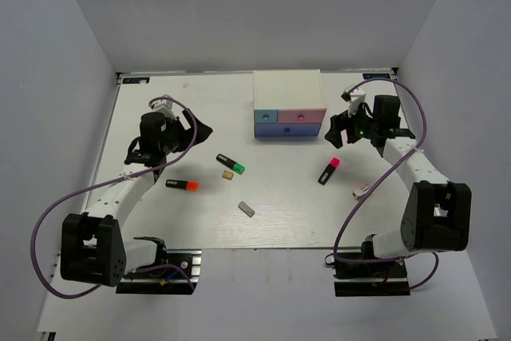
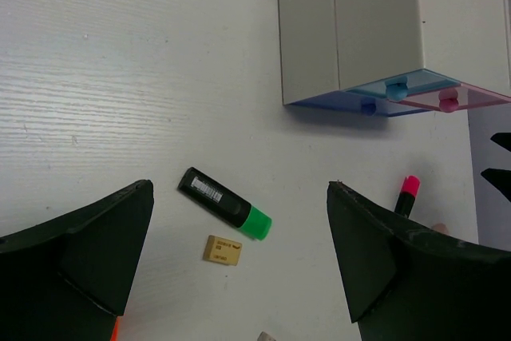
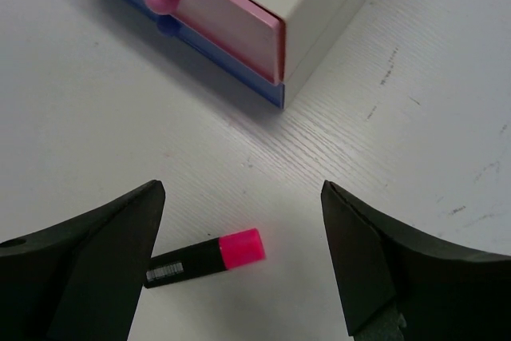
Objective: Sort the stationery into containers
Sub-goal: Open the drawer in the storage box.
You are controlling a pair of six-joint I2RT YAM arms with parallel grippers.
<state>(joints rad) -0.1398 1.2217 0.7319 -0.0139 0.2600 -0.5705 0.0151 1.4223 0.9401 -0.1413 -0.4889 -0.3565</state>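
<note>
Left gripper: jaws apart, above the table's left half. The green-capped highlighter and tan eraser lie just beyond it, toward the table's middle. Drawer unit: centre of the far edge. Right gripper: jaws apart, holding nothing, with the pink-capped highlighter on the table just under it.

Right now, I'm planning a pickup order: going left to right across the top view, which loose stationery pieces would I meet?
orange-capped marker → green-capped marker → grey eraser → pink-capped marker → whitish eraser. The tan eraser is omitted: it overlaps the green-capped marker.
</note>
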